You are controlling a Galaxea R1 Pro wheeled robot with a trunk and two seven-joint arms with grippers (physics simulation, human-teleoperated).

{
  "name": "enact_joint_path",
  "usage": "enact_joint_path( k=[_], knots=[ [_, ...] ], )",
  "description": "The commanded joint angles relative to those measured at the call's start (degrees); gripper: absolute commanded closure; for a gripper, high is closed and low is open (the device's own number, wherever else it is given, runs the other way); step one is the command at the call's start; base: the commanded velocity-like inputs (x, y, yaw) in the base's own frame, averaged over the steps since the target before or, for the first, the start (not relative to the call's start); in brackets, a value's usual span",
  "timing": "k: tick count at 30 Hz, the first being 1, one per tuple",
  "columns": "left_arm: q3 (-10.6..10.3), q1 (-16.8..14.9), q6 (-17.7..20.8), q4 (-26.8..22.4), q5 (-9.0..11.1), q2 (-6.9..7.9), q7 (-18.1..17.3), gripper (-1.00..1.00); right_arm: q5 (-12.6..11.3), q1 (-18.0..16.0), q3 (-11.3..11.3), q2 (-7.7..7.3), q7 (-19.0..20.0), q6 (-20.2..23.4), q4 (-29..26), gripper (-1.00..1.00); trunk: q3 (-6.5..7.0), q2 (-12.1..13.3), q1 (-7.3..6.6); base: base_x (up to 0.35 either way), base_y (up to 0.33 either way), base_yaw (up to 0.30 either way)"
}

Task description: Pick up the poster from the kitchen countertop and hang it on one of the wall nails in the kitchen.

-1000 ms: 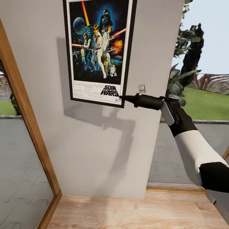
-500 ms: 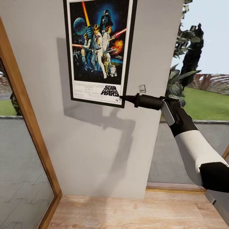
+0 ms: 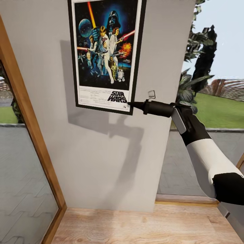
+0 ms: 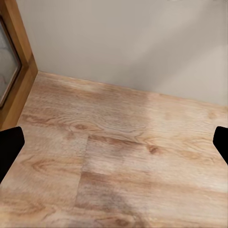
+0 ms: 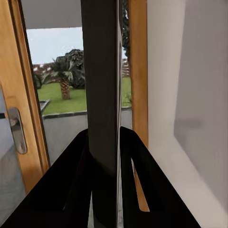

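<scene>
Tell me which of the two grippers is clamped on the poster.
The right gripper: its fingers pinch the poster at the lower right corner in front of the wall. The left gripper is open, over wooden floor.

The poster (image 3: 105, 54) is held off the wall (image 3: 101, 152), high up. The right gripper (image 3: 130, 105) meets its lower right corner, beside a nail (image 3: 151, 94).

The wall (image 3: 112, 159) stands bare below the poster (image 3: 105, 54), open down to the wood floor (image 3: 135, 227). A wooden door frame (image 3: 30, 135) bounds the left; a small nail (image 3: 151, 94) projects just above the right gripper (image 3: 130, 104).
</scene>
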Motion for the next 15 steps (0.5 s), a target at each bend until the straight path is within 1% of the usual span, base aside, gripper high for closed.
enact_joint_path(
  k=[1, 13, 15],
  knots=[
    [0.1, 0.0, 0.1, 0.0, 0.4, -0.01, -0.4, -1.00, -0.6, -0.1, 0.2, -0.07, 0.0, 0.6, 0.0, 1.00, 0.08, 0.3, -0.19, 0.000, 0.000, 0.000],
    [0.1, 0.0, 0.1, 0.0, 0.4, -0.01, -0.4, -1.00, -0.6, -0.1, 0.2, -0.15, 0.1, 0.6, 0.0, 1.00, 2.23, 5.1, -2.83, 0.000, 0.000, 0.000],
    [0.1, 0.0, 0.1, 0.0, 0.4, -0.01, -0.4, -1.00, -0.6, -0.1, 0.2, -0.15, 0.1, 0.6, 0.0, 1.00, 2.23, 5.1, -2.83, 0.000, 0.000, 0.000]
  ],
)
